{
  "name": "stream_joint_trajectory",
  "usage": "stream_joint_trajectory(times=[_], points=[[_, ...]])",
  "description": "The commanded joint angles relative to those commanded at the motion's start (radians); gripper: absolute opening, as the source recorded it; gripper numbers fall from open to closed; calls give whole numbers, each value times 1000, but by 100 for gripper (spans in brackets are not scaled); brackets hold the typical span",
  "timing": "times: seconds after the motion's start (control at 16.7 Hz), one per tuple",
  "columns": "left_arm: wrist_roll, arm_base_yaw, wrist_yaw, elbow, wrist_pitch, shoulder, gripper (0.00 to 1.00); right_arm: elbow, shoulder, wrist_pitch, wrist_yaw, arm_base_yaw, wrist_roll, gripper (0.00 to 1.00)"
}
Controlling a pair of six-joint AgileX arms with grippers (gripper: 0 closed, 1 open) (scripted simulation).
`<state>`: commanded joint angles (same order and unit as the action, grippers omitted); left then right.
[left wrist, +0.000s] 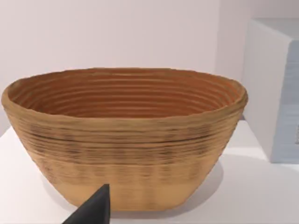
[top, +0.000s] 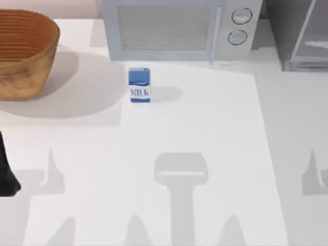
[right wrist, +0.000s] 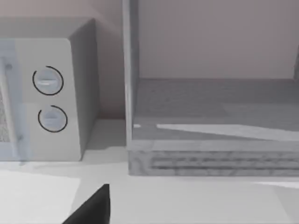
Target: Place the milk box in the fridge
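Observation:
The milk box (top: 139,85) stands upright on the white table, just in front of the microwave's left half, blue on top with a white band reading "MILK". The fridge (top: 299,35) stands at the table's back right corner, a dark grey cabinet with pale frame edges; in the right wrist view its inside shelf (right wrist: 215,107) shows. My left arm (top: 7,173) is parked at the table's left edge, far from the carton. A dark part of my left gripper (left wrist: 92,211) faces the basket. A dark part of my right gripper (right wrist: 93,208) faces the gap between microwave and fridge.
A woven basket (top: 25,54) sits at the back left, also large in the left wrist view (left wrist: 124,140). A light grey microwave (top: 179,28) with two round dials (right wrist: 49,99) stands at the back centre, left of the fridge.

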<state>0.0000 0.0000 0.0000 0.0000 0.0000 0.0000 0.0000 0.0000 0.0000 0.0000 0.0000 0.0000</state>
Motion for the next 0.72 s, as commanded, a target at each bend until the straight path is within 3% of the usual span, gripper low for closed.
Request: stream_joint_trajectory(times=[0.3, 0.72], points=[[0, 0, 0, 0, 0, 0, 100, 20, 53, 5, 19, 15, -2, 100], [0, 0, 0, 0, 0, 0, 100, 236, 450, 96, 161, 148, 33, 100]])
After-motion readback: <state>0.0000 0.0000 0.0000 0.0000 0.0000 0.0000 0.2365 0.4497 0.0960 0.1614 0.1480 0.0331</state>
